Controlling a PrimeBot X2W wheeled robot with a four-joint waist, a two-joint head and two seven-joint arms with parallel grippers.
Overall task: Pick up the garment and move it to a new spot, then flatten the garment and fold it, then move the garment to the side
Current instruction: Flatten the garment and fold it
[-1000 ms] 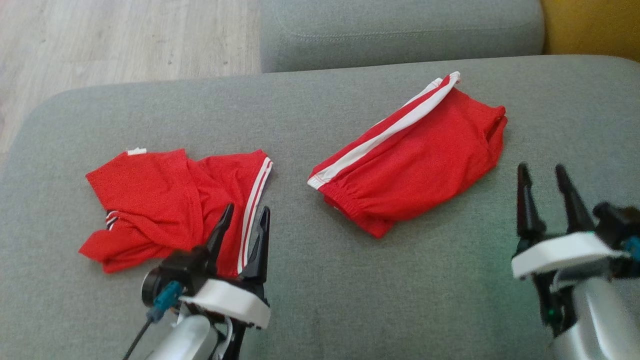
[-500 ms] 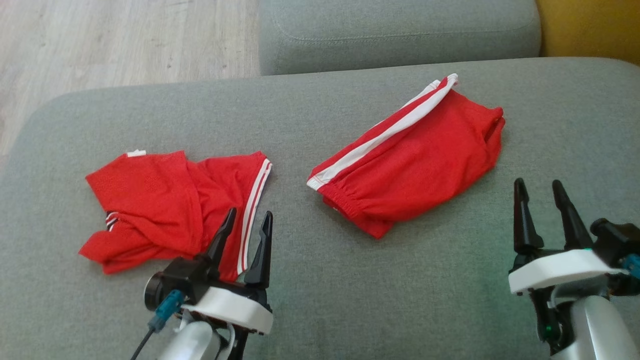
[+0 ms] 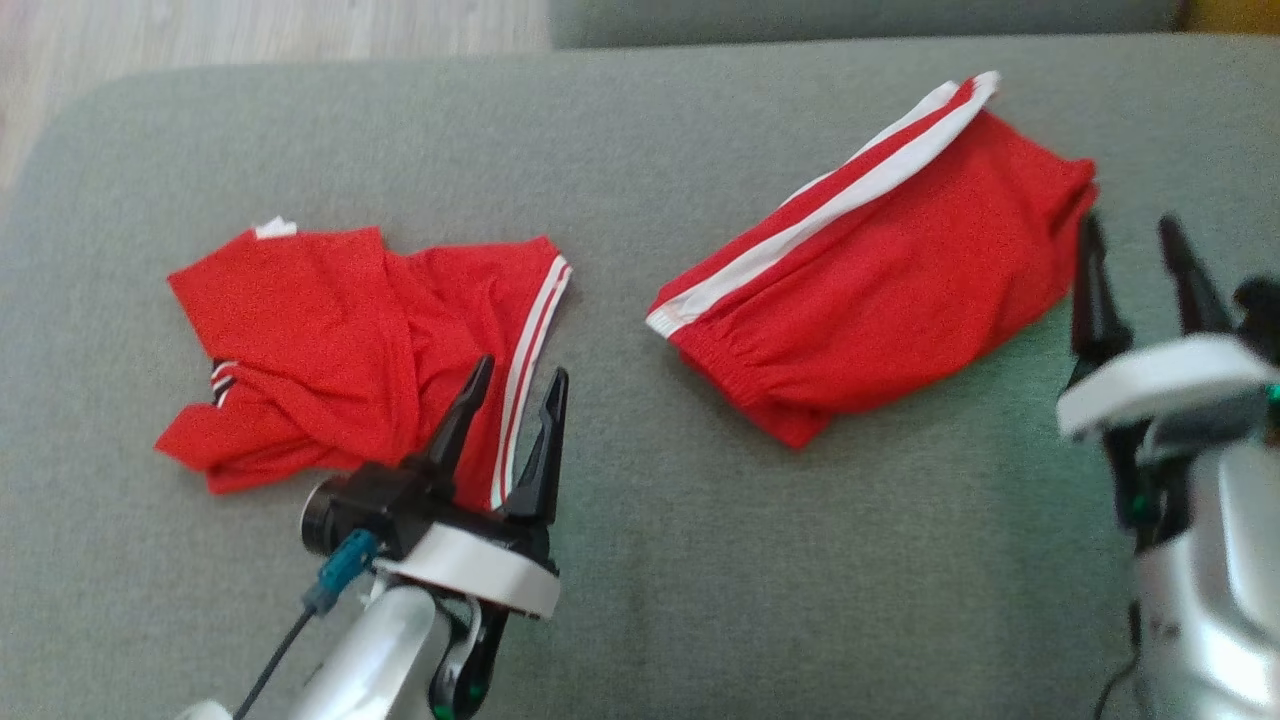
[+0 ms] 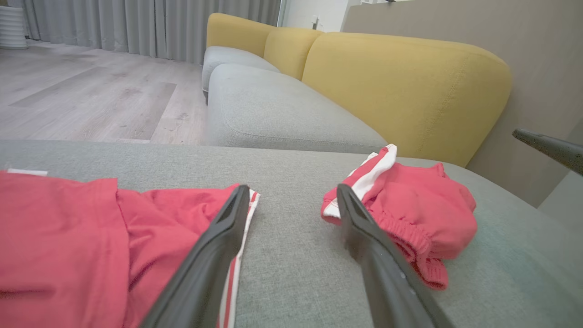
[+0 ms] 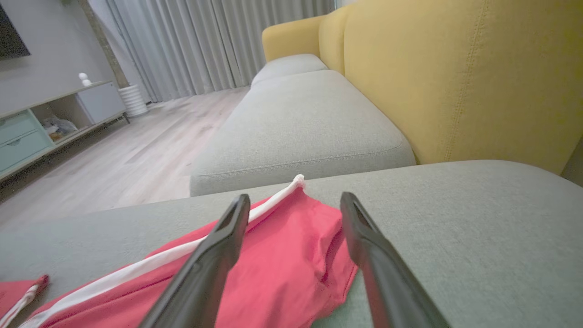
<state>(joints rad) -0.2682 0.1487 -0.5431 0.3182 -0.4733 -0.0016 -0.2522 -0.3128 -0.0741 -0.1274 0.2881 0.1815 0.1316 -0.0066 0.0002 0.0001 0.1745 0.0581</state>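
Hovering low over the grey seat cushion [image 3: 700, 580], both pincers spread wide, nothing held.

Left gripper [image 3: 523, 368]: poised above the near right edge of the crumpled red top [image 3: 320, 340], with the white-striped hem passing between the fingers in the head view. Contact with the cloth impossible to tell.

Right gripper [image 3: 1130, 225]: just beside the far right end of the red shorts [image 3: 900, 250], fingertips level with the fabric edge. From the right wrist, shorts ahead and to the left, one corner lying between the two fingers.

Lie of the shorts: long axis on the diagonal, from the elastic waistband near the cushion's middle, away to the far right. White side stripe along the far edge. Roughly flat, already doubled over.

Lie of the top: bunched and creased, left half of the cushion, well apart from the shorts.

Judged: right arm nearer the shorts, left arm nearer the top. Shorts the likelier next pick, the right gripper having moved in on them, though not settled by the pictures.

Count: two red garments, two grippers, one seat cushion under both.
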